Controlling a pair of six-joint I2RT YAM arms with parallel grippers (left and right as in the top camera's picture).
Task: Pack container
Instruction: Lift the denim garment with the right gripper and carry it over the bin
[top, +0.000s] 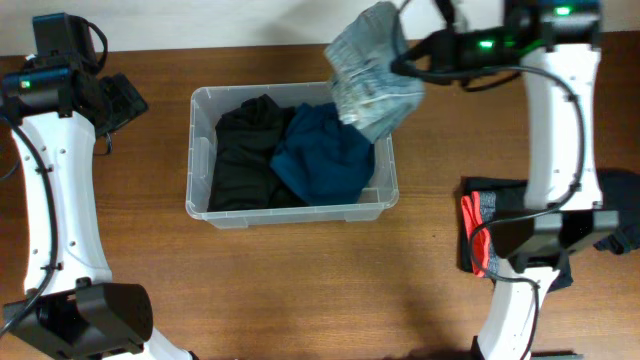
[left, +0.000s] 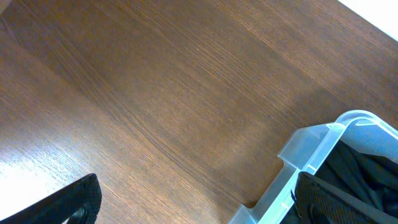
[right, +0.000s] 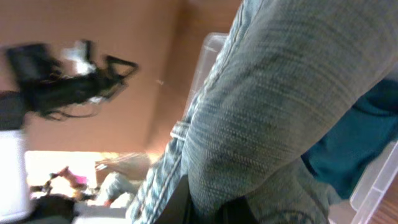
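Note:
The clear plastic container (top: 200, 150) sits mid-table, holding a black garment (top: 245, 150) on its left and a teal garment (top: 325, 155) on its right. My right gripper (top: 405, 62) is shut on light blue jeans (top: 370, 70), which hang over the container's back right corner. In the right wrist view the jeans (right: 280, 106) fill most of the picture, with the teal garment (right: 354, 143) below. My left gripper (left: 196, 208) stands open over bare table left of the container's corner (left: 311, 152), with nothing between its fingers.
A pile of dark and red clothes (top: 485, 225) lies at the table's right side, partly behind the right arm's base. The left arm (top: 50, 150) runs along the table's left edge.

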